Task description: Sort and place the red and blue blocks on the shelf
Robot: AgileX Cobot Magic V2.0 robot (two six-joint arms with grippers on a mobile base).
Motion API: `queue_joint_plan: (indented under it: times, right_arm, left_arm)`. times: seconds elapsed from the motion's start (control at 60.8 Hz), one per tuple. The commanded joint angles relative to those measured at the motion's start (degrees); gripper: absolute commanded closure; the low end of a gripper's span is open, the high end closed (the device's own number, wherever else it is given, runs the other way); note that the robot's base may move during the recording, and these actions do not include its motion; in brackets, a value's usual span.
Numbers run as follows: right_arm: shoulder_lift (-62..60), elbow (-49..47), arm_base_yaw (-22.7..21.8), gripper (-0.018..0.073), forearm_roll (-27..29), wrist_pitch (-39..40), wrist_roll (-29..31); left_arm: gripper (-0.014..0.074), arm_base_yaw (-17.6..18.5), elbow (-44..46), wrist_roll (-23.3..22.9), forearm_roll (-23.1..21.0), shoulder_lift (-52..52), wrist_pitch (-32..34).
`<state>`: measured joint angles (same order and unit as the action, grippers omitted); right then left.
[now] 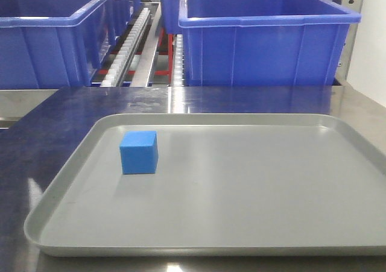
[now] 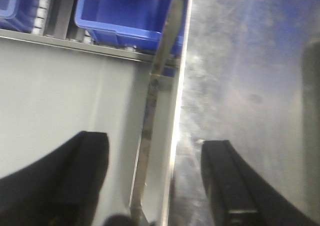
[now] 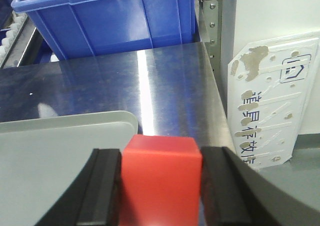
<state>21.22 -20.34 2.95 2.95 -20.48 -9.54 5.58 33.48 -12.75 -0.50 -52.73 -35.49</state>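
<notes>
The front view shows neither arm, and the tray's (image 1: 60,205) right edge runs out of frame. The shelf (image 1: 129,43) is mostly hidden behind the bins (image 1: 265,37); I only get a strip of its white rollers between them.

The left wrist view is blurred. I can make out the left jaws standing wide apart with nothing between them, over the table's (image 2: 240,60) edge.

In the right wrist view the right jaws clamp the red block (image 3: 161,171), touching both its sides, near the tray's corner. Its underside is cut off, so I cannot tell if it rests on anything.

I count two blocks, one red and one blue. The blue block (image 1: 139,152) sits on the tray, toward its left rear. There is one tray, and two bins up front, perhaps a third behind them.
</notes>
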Motion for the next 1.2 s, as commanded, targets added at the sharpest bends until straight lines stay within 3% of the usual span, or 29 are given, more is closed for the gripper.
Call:
queue_joint_plan:
  times: [0.0,0.395,0.856,1.185]
  right_arm:
    - [0.16,-1.56,-0.25,0.0492,-0.56,5.00,0.05]
    - [0.16,-1.56,-0.25,0.0492,-0.56,5.00,0.05]
    - [0.16,-1.56,-0.25,0.0492,-0.56,5.00,0.05]
    - [0.16,-1.56,-0.25,0.0492,-0.56,5.00,0.05]
  left_arm:
    - [0.0110,2.32,4.55,0.44,-1.15,-0.73,0.15]
    - [0.0116,13.24,21.08,0.44,-2.89,-13.07,-10.91]
    - [0.0117,26.01,31.00,-3.83,-4.54,-25.70,-8.81]
    - [0.0117,31.95,33.93,-8.46,-3.99,-31.23,-5.72]
